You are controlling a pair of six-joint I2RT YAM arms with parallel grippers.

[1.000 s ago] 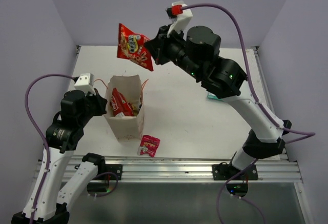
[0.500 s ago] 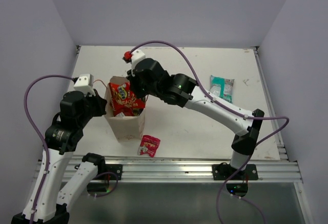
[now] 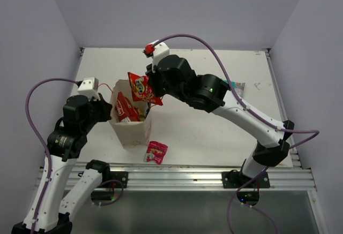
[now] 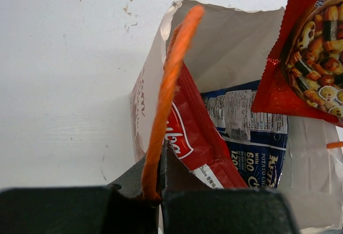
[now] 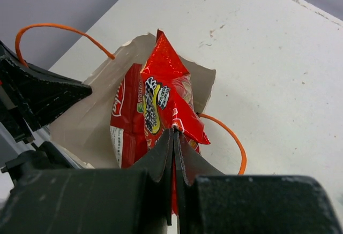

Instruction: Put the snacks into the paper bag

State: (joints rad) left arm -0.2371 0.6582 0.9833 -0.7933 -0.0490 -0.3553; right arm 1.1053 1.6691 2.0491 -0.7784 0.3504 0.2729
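Chip bag (image 3: 143, 88) rose over paper bag (image 3: 131, 132); blue packet (image 4: 252, 132) reads "POTATO".

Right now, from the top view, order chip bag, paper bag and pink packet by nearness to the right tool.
1. Chip bag, gripped in the right tool.
2. Paper bag, just below it.
3. Pink packet, lying in front of the paper bag.

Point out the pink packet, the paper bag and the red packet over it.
small pink packet (image 3: 156, 152), top view, middle of its face.
paper bag (image 3: 131, 132), top view, near outer wall.
held red packet (image 5: 158, 100), right wrist view, printed front.
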